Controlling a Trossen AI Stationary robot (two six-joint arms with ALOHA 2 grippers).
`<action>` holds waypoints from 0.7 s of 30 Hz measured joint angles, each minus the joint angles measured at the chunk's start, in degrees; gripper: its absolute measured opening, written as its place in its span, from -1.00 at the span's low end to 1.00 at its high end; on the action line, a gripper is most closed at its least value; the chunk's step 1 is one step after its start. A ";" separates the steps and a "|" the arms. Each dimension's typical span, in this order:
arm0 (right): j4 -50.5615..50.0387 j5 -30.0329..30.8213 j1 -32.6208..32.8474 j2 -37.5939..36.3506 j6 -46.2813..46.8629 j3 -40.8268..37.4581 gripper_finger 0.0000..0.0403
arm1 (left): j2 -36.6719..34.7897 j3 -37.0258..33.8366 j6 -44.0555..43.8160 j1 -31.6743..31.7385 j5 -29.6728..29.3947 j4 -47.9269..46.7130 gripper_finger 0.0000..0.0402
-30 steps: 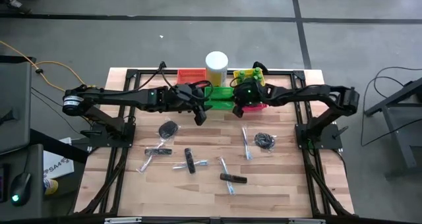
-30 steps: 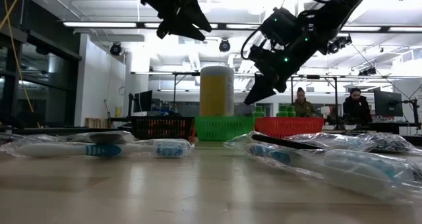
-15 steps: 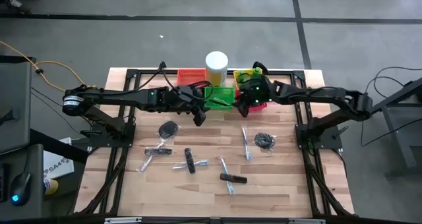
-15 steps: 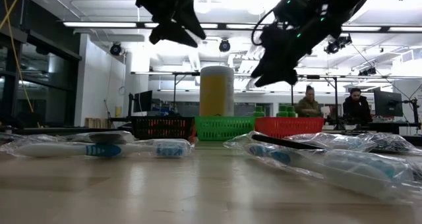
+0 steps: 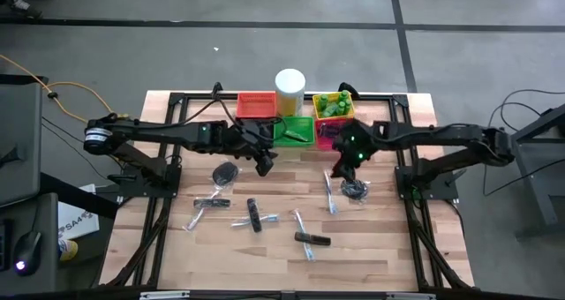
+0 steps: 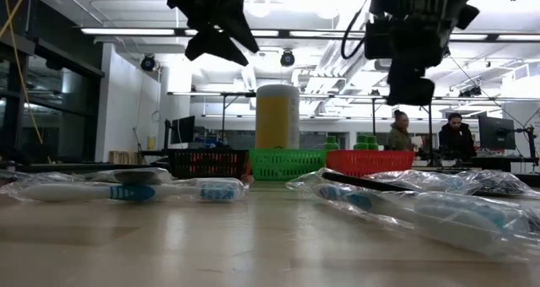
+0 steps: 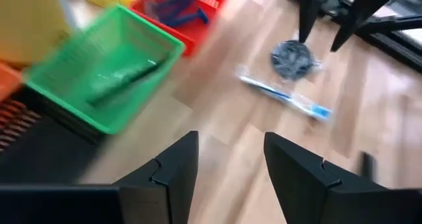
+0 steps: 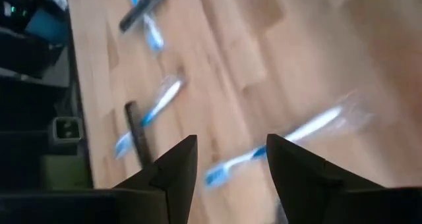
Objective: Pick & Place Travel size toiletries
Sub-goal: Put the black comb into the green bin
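Travel size toiletries lie loose on the wooden table: a dark coiled bundle (image 5: 225, 172), a second bundle (image 5: 355, 189), wrapped toothbrushes and black sticks (image 5: 253, 215) (image 5: 312, 239). My left gripper (image 5: 263, 163) (image 7: 231, 141) hovers open above the table in front of the green basket (image 5: 296, 131), with nothing between its fingers. My right gripper (image 5: 340, 168) (image 8: 231, 145) hangs open and empty above the table, just beside the second bundle. Green lumps sit in the yellow basket (image 5: 331, 104).
Along the far edge stand an orange-red basket (image 5: 257, 104), a tall white cylinder (image 5: 290, 88) and a pink basket (image 5: 325, 137) with blue razors (image 7: 181, 5). A black frame (image 5: 177, 97) rims the table. People sit in the room behind (image 6: 398, 131).
My right gripper has swung away from above the pink and green baskets, toward the table's near edge and a little right, to a spot over the bare table beside the right-hand dark bundle. My left gripper has drifted slightly toward the near edge.
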 joint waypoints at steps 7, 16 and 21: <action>0.41 2.93 7.86 -0.02 5.88 -0.54 -0.14 | 3.81 -0.07 -11.73 -3.61 3.77 0.54 -0.13; -0.12 5.74 10.84 -2.26 2.65 -0.56 -0.14 | 9.13 -0.04 -26.52 -8.94 4.40 4.07 -0.13; -3.25 6.14 10.91 -6.60 -0.85 -0.56 -0.14 | 10.59 -0.02 -36.14 -12.19 3.39 4.58 -0.13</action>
